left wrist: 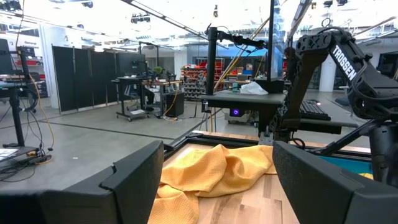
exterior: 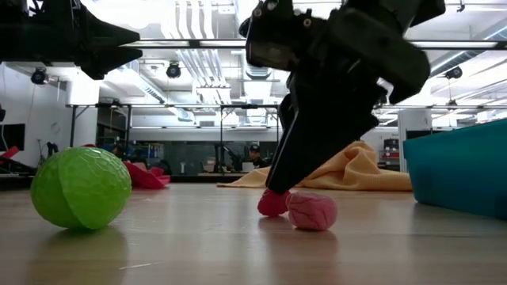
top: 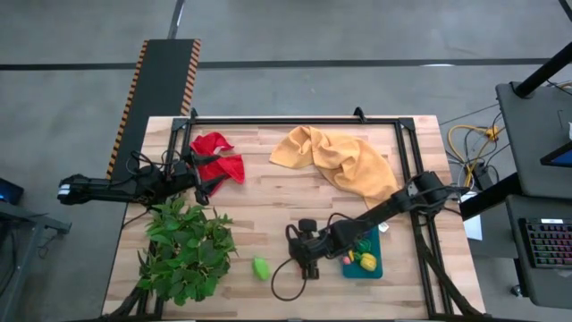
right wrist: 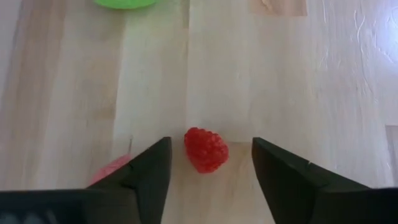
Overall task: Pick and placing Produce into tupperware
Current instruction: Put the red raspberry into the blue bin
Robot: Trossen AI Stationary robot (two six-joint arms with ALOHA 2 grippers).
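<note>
A small red raspberry piece [right wrist: 206,149] lies on the wood between the two fingers of my open right gripper [right wrist: 211,177], which stand on either side of it with a gap on each. A pale pink piece [right wrist: 111,169] lies just beside one finger. In the low view both pieces [exterior: 273,203] [exterior: 311,211] rest on the table under my right gripper [exterior: 279,186]. A lime green piece [top: 260,267] [exterior: 79,190] sits toward the table's left of it. The teal tupperware [top: 373,266] [exterior: 463,170] holds yellow and other pieces [top: 365,260]. My left gripper [top: 204,185] [left wrist: 217,186] waits open by the red cloth.
A leafy green plant [top: 183,250] fills the near left corner. A red cloth [top: 219,156] lies at the far left and a yellow cloth [top: 335,161] at the far middle. A dark cable loops in the air near my right gripper [top: 284,288]. Black rails frame the table [top: 295,121].
</note>
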